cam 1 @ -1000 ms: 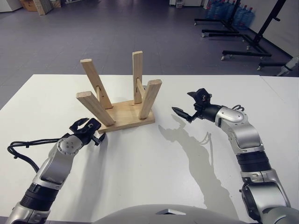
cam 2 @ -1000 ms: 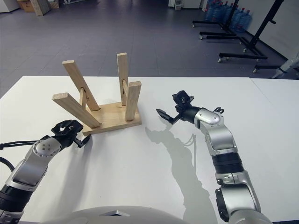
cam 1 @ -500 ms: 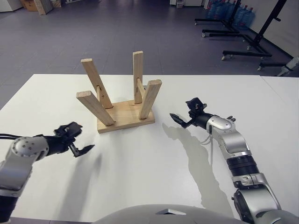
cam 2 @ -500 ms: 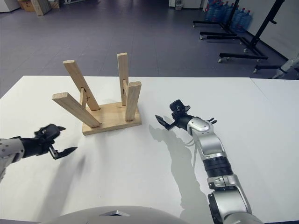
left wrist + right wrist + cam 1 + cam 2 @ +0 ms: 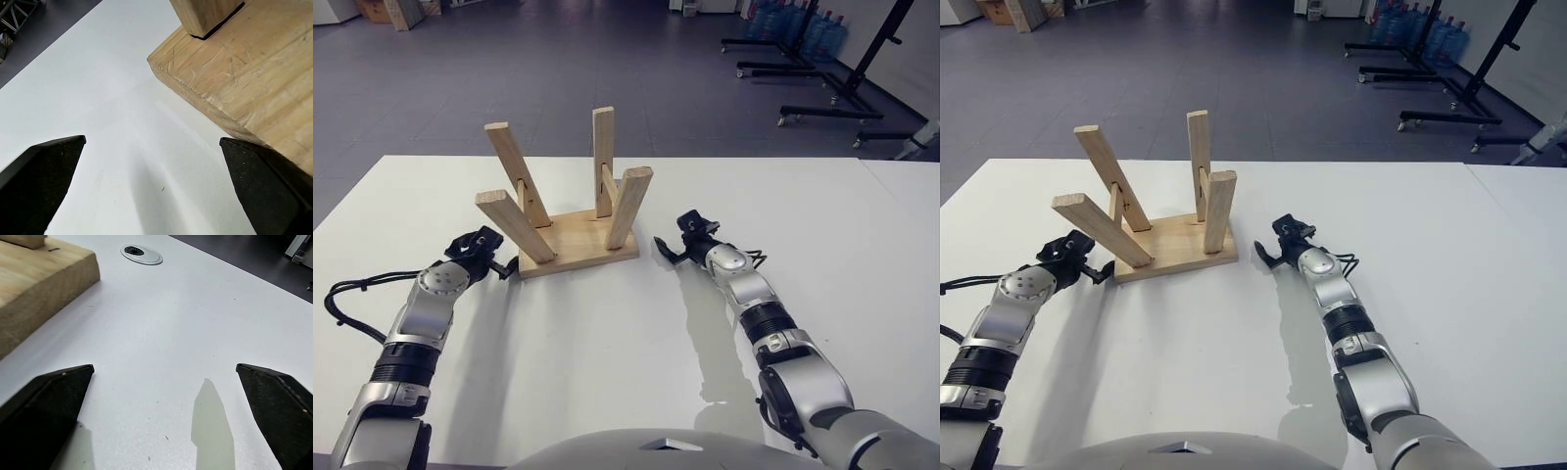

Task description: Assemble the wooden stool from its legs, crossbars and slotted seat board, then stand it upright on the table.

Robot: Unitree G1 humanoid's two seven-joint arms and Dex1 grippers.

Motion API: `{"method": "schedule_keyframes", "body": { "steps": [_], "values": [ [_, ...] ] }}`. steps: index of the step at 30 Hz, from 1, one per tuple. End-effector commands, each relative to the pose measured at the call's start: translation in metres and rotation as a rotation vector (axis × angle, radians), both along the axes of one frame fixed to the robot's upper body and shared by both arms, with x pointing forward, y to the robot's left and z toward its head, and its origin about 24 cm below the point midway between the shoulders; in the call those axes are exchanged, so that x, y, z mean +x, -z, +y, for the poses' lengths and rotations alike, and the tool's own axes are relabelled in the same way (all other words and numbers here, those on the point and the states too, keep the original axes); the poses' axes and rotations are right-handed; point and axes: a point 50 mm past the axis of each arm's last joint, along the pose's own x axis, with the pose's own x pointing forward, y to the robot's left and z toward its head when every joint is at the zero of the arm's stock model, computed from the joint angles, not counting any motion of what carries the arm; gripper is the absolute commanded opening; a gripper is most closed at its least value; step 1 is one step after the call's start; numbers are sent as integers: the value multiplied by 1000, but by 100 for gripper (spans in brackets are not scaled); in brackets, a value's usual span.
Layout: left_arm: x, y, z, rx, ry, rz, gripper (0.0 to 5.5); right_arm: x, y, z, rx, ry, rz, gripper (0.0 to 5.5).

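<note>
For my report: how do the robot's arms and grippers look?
The left arm and right arm: silver-grey shells, black joint bands. The left gripper and right gripper: black, two pointed fingers each. A black cable lies beside the left arm.

Four legs [image 5: 514, 174], one seat board [image 5: 579, 243], one table [image 5: 607, 338].
</note>
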Motion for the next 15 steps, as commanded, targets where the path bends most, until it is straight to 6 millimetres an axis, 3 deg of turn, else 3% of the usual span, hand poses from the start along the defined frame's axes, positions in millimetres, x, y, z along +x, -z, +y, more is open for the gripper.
{"method": "schedule_keyframes", "body": {
  "steps": [1,4,7,13,15],
  "values": [
    [-17,34,-8,23,44,125,504,-1,9,16,-20,-79,43,538],
    [-19,38,-1,35,27,135,504,2,6,35,9,-137,41,538],
    [-13,34,-3,38,33,116,504,3,2,37,41,-159,21,538],
    [-4,20,-29,-12,113,64,504,-7,-8,12,77,-227,-9,538],
    [-3,1,-44,-32,167,20,504,-14,-17,-7,58,-242,-24,538]
  ]
}}
